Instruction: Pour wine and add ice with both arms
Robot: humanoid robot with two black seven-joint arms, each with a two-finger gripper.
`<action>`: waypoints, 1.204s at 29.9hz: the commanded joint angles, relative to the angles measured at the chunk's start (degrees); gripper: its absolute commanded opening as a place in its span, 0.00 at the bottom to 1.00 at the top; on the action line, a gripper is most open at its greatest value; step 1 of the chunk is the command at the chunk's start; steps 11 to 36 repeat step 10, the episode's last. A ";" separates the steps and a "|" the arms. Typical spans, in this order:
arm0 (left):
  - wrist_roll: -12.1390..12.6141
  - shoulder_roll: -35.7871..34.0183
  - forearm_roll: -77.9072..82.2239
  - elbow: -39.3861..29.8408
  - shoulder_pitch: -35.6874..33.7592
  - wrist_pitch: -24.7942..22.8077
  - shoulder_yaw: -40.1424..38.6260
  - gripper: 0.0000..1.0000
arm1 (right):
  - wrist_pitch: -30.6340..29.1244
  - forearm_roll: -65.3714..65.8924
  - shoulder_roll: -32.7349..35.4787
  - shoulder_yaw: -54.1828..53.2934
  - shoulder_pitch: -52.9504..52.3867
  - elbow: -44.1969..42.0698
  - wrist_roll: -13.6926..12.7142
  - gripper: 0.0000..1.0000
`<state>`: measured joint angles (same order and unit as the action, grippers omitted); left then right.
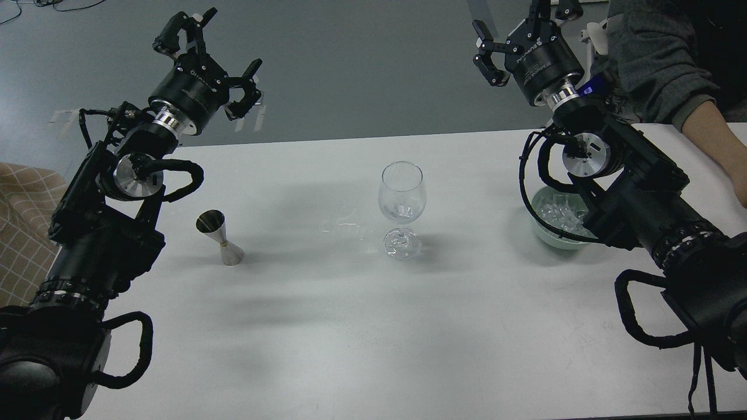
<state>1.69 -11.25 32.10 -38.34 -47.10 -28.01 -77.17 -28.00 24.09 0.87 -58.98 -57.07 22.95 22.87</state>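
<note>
Clear ice (560,213) in bowl (545,236), below right tool (528,35)

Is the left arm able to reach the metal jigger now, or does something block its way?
Probably yes. The left gripper is open, empty and raised beyond the table's far edge. The jigger stands alone on the white table, well apart from the wine glass.

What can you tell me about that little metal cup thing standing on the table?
The metal cup is a small double-ended measure, shaped like an hourglass: two shiny steel-looking cones joined at a narrow waist. It stands upright on the white table, open mouth up, left of the wine glass and apart from it. Nothing grips or touches it; whether it holds liquid cannot be told.
</note>
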 commanded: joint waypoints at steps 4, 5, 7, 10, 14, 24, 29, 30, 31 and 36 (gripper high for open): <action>-3.61 0.35 1.30 -0.07 -0.63 0.01 0.00 0.98 | 1.11 -0.01 -0.34 0.01 -0.06 -0.01 -0.01 1.00; -3.79 0.35 1.21 -0.07 -0.63 0.01 0.00 0.98 | 1.11 -0.01 -0.34 0.01 0.03 0.07 -0.01 1.00; -4.14 0.52 1.21 -0.07 -0.63 0.14 0.00 0.98 | 1.11 -0.01 -0.52 0.10 0.03 0.07 -0.01 1.00; -4.59 0.70 1.21 -0.07 -0.72 0.23 0.00 0.98 | 0.93 -0.18 -0.78 -0.08 0.12 0.34 0.07 1.00; -4.59 0.70 1.21 -0.07 -0.72 0.23 0.00 0.98 | 0.93 -0.18 -0.78 -0.08 0.12 0.34 0.07 1.00; -4.59 0.70 1.21 -0.07 -0.72 0.23 0.00 0.98 | 0.93 -0.18 -0.78 -0.08 0.12 0.34 0.07 1.00; -4.59 0.70 1.21 -0.07 -0.72 0.23 0.00 0.98 | 0.93 -0.18 -0.78 -0.08 0.12 0.34 0.07 1.00; -4.59 0.70 1.21 -0.07 -0.72 0.23 0.00 0.98 | 0.93 -0.18 -0.78 -0.08 0.12 0.34 0.07 1.00; -4.59 0.70 1.21 -0.07 -0.72 0.23 0.00 0.98 | 0.93 -0.18 -0.78 -0.08 0.12 0.34 0.07 1.00; -4.59 0.70 1.21 -0.07 -0.72 0.23 0.00 0.98 | 0.93 -0.18 -0.78 -0.08 0.12 0.34 0.07 1.00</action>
